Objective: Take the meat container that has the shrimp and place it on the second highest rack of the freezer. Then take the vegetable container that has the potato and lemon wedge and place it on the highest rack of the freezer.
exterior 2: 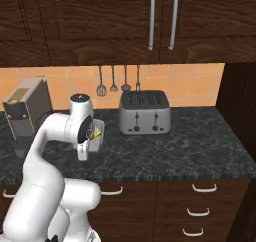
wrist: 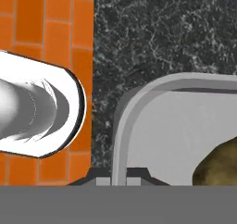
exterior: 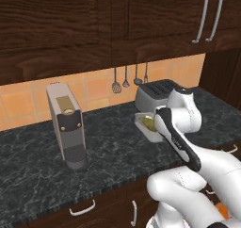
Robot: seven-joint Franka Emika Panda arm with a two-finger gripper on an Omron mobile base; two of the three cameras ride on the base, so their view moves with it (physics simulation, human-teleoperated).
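- I've got the vegetable container (wrist: 176, 126) right in front of the gripper (wrist: 118, 174) in the hand view, a grey tray with a rounded rim running straight between the fingertips (wrist: 99, 176).
- The jaws are clamped tight on that rim, one tip either side of the wall.
- Inside the tray I see the potato (wrist: 217, 165), an olive-brown lump off to one side of the gripper.
- From the right base view a bright yellow lemon wedge (exterior 2: 95, 132) peeks out just past the hand.
- In the left base view the container (exterior: 147, 126) sits at the end of the hand, over the dark marbled counter (exterior: 108, 142); I can't tell if it touches it.
- Just beyond the gripper is the silver toaster (exterior 2: 145, 112), close to the tray.
- Further out on the other side stands the coffee machine (exterior: 67, 123), well apart.
- Utensils (exterior: 126, 78) hang on the orange tile wall behind.
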